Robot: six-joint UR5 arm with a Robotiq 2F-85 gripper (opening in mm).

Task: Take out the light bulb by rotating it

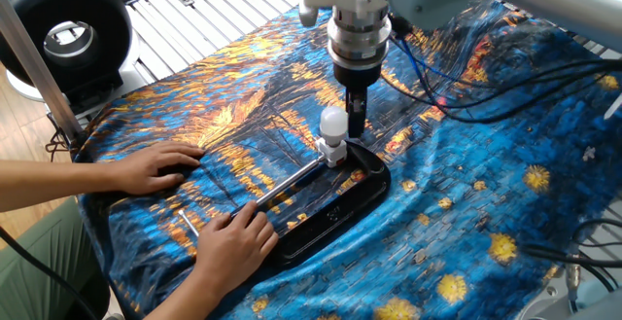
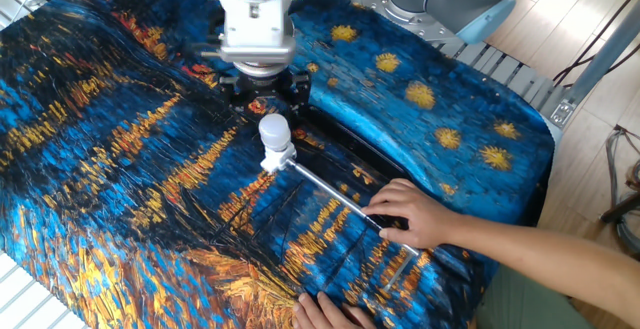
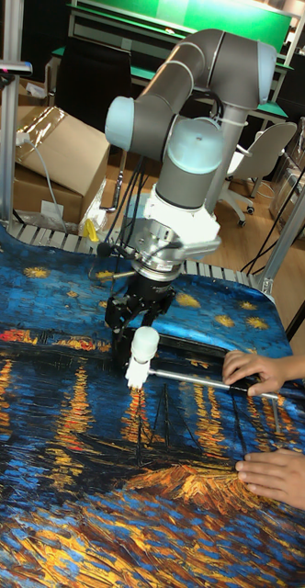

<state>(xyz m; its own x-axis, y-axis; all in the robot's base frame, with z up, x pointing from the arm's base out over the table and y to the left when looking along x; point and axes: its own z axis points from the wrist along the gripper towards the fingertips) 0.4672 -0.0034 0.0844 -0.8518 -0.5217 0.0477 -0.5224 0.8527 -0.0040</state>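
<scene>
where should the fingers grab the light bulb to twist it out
On the round globe of the light bulb, coming straight down from above with one finger each side. The bulb stands upright in the white socket on the metal rod, so its turning axis is vertical and the globe is the only free part. The gripper is open and off to the side, so it would have to recentre first.

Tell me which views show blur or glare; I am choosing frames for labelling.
One fixed view: sharp, small white frosted light bulb evenly lit. The other fixed view: end effector housing slightly motion-blurred. Tall fixed view: crisp foreground, soft highlight on the grey arm.
</scene>
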